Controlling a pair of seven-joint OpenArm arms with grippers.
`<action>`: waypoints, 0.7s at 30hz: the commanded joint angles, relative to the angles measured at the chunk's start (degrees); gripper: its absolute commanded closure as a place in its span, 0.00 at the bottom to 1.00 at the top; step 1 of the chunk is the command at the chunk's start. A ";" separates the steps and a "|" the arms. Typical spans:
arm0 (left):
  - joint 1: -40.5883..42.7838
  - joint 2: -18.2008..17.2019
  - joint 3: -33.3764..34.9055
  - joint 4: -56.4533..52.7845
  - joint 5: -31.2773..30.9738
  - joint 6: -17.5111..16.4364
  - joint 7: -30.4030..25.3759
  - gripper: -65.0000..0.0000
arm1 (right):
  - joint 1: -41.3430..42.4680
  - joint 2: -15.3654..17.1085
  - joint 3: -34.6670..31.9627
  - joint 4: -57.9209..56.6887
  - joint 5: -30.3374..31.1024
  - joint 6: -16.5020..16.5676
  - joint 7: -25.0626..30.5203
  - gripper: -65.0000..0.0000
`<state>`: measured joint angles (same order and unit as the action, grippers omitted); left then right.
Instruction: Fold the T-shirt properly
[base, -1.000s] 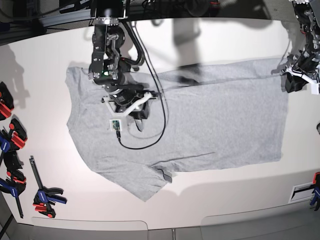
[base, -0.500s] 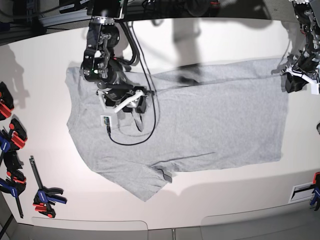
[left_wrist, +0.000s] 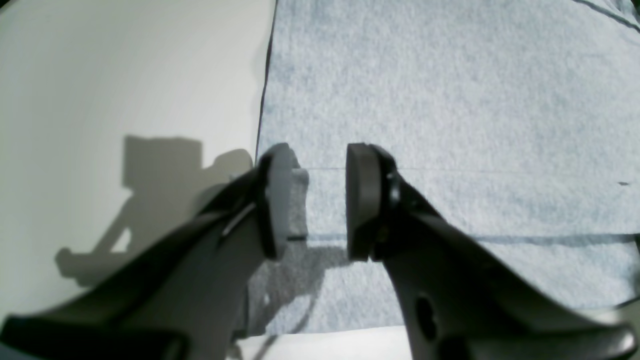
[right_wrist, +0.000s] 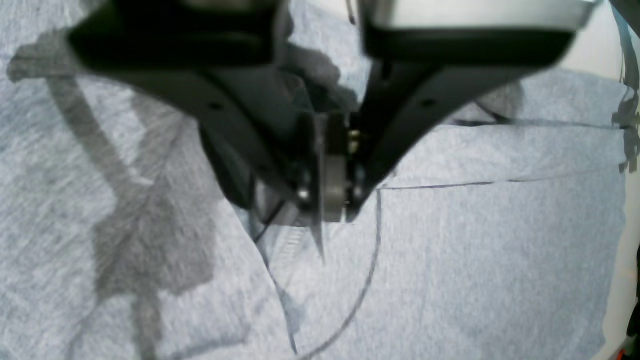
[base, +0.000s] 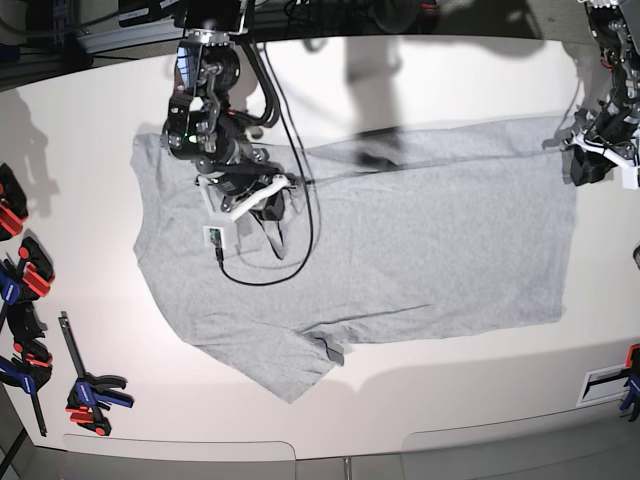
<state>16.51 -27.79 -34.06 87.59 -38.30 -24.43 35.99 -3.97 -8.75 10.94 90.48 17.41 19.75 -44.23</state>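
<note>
The large light heather-grey short-sleeved cotton T-shirt (base: 380, 240) is spread plain side up across the white counter (base: 90, 180). Its near sleeve is folded over at the cuff, and creases are seen along its far edge. Above the shirt's collar region, the right end effector (right_wrist: 330, 200) is seen with its jaws pressed together, a raised fold of grey cloth apparently pinched between them. At the shirt's hem corner, the left end effector (left_wrist: 312, 200) is held partly open, with nothing gripped.
</note>
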 joint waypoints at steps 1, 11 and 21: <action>-0.17 -1.29 -0.37 0.90 -0.72 -0.22 -1.53 0.73 | 0.94 -0.25 -0.20 1.01 0.81 0.87 1.07 1.00; -0.20 -1.29 -0.37 0.90 -0.74 -0.22 -1.75 0.73 | 2.03 -0.25 -0.20 0.98 0.79 0.90 5.22 1.00; -0.20 -1.31 -0.37 0.90 -0.72 -0.22 -1.73 0.73 | 4.61 -0.25 -1.09 0.98 0.81 3.96 5.81 1.00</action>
<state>16.51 -27.81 -34.06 87.59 -38.30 -24.43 35.92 -0.62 -8.73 10.15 90.48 17.37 22.76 -39.90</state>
